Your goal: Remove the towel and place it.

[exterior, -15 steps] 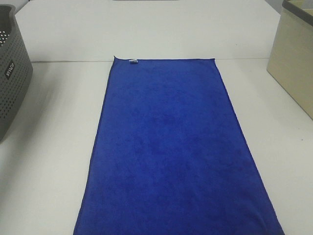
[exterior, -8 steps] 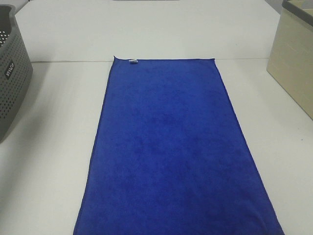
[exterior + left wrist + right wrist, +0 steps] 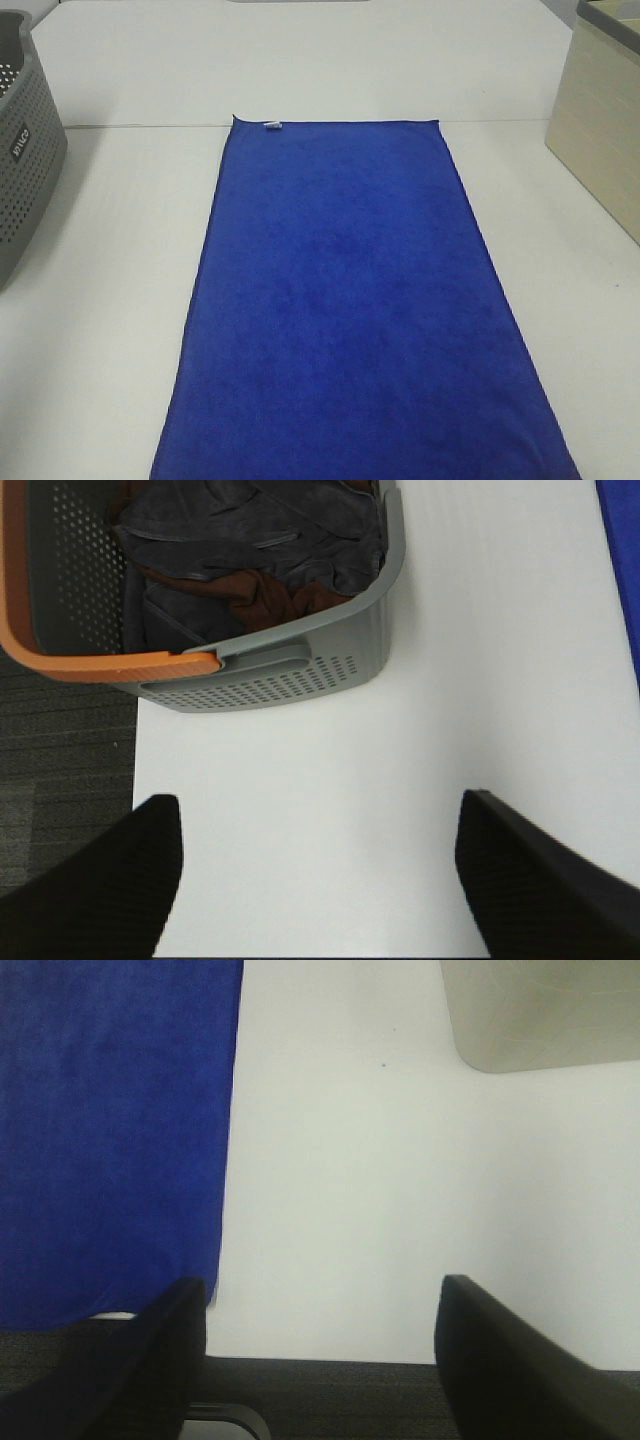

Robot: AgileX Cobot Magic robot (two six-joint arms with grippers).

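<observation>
The deep blue towel (image 3: 345, 300) lies spread flat on the white table, long side running from the far seam to the near edge, with a small white tag (image 3: 271, 125) at its far short edge. Neither gripper shows in the exterior high view. My left gripper (image 3: 315, 880) is open and empty over bare table, near the grey basket (image 3: 270, 675); a strip of the towel (image 3: 622, 560) shows at that view's edge. My right gripper (image 3: 320, 1360) is open and empty at the table's near edge, beside the towel's near corner (image 3: 110, 1140).
The grey perforated basket (image 3: 25, 150) with an orange rim stands at the left and holds dark and brown clothes (image 3: 250, 540). A beige box (image 3: 605, 125) stands at the right; it also shows in the right wrist view (image 3: 540, 1010). Dark floor lies beyond the table's edge.
</observation>
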